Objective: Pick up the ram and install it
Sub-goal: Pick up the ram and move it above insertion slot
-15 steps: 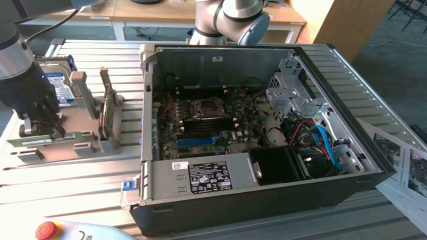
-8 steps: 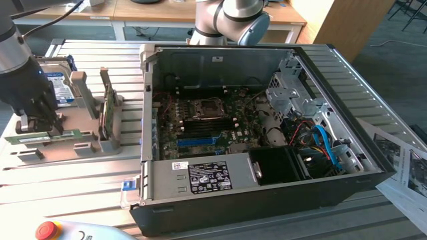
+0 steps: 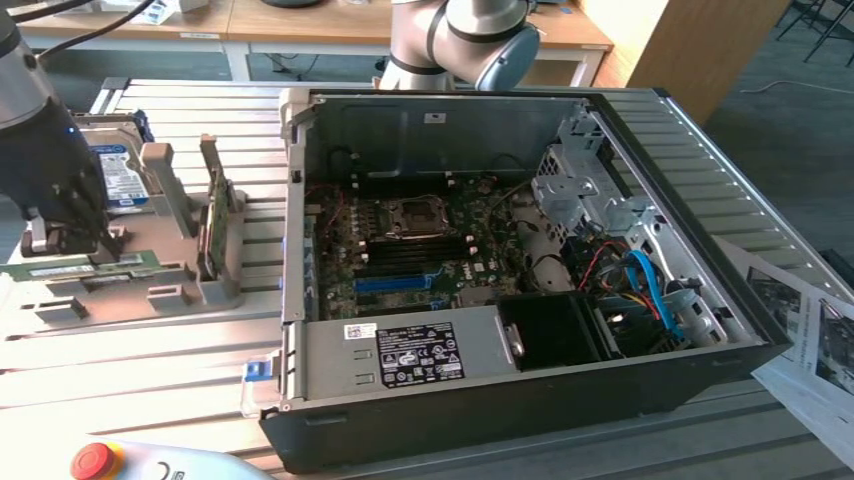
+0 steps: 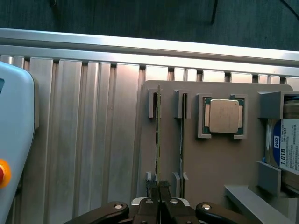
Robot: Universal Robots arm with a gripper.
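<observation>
**A robotics lab set up for computer assembly**

The place was a robotics laboratory. A grey jointed robot arm (image 3: 467, 35) rose at the far side of a ribbed aluminium worktop (image 3: 134, 370). A red emergency-stop button (image 3: 94, 460) on a pale pendant (image 3: 174, 470) lay at the worktop's near edge. On the worktop sat an open black desktop computer case (image 3: 441, 430) with its green motherboard (image 3: 400, 260) bare. Beside it, a grey moulded fixture (image 3: 174, 300) held parts in slots: a long thin green ram stick (image 4: 158, 130), a square silver processor (image 4: 224, 115) and a blue-labelled hard drive (image 3: 118, 175). Light wooden desks (image 3: 307, 25) and dark carpet (image 3: 787, 90) lay beyond.
</observation>
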